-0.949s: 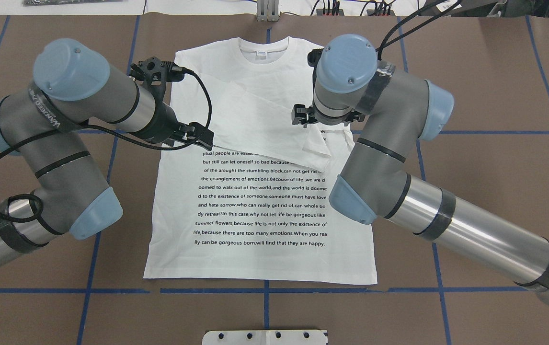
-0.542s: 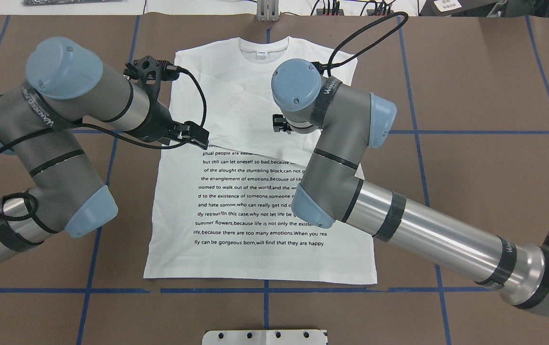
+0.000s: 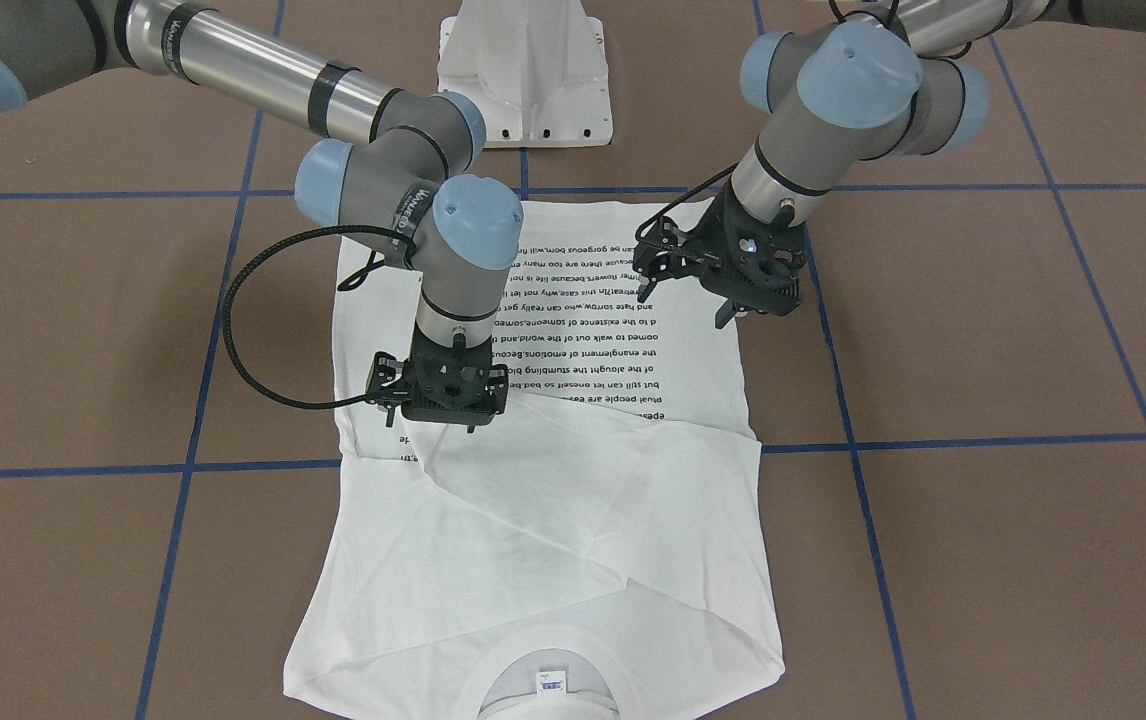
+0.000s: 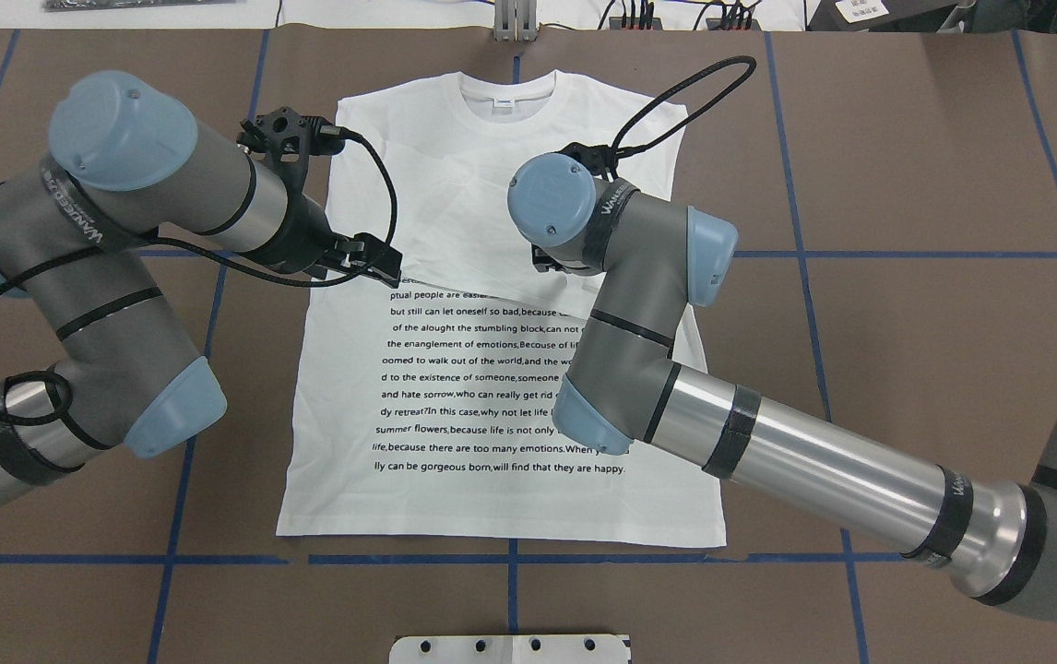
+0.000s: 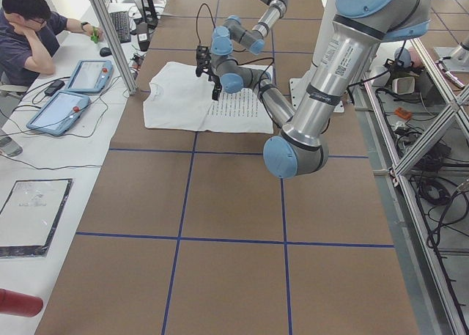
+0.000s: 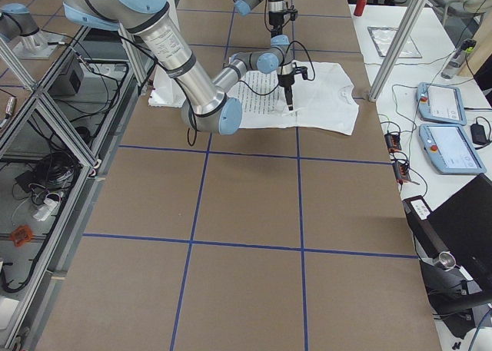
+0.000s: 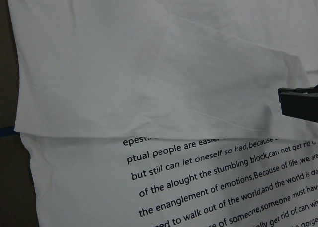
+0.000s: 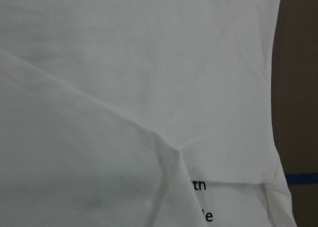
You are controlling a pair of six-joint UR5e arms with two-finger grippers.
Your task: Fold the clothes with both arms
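Right end effector (image 3: 438,430) has moved inward over the shirt (image 3: 553,520), open; left end effector (image 3: 685,304) spread apart.

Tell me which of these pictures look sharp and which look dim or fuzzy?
Overhead view: even light, the shirt's print crisp. Left wrist view: dim, greyish, print yet readable. Right wrist view: very close, cloth soft, letters fuzzy. Front-facing view: bright glint on the right arm's silver tube.

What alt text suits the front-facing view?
A white shirt with black text lies flat on a brown table, sleeves folded in. The right pincer hangs over the sleeve fold; the left pincer is above the shirt's side edge.
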